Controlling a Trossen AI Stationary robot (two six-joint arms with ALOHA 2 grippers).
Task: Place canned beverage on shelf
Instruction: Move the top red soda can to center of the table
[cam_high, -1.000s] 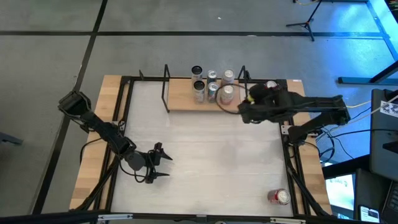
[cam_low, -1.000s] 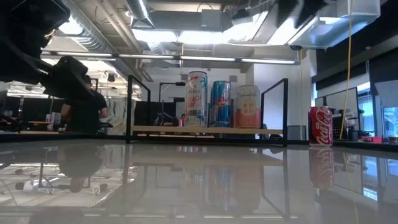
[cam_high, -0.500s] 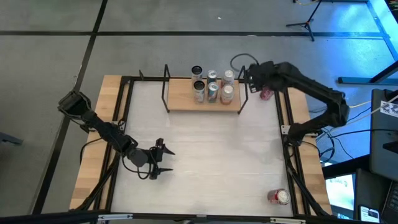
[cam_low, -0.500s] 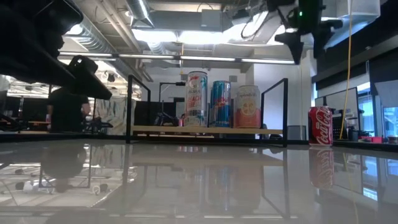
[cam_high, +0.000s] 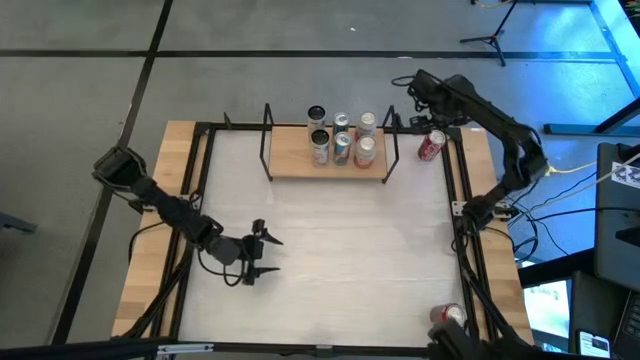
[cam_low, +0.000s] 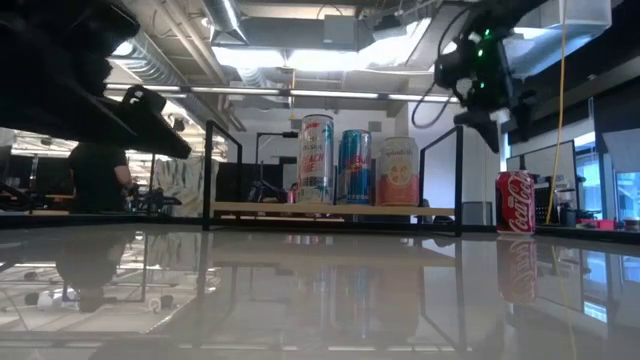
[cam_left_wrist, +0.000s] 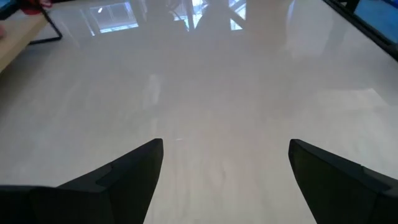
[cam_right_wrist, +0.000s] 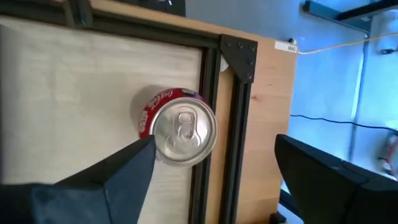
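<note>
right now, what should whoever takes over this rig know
Right gripper: open, empty, raised above the red can standing on the table just right of the shelf.
Left gripper: open, empty, waiting low at the table's front left.
Done: six cans stand on the shelf.
Left: the red can by the shelf, and another red can at the table's front right corner.

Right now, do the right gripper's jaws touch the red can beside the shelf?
Apart. The low view shows the right gripper raised well above the red can, and the right wrist view looks down on its top between open jaws.
</note>
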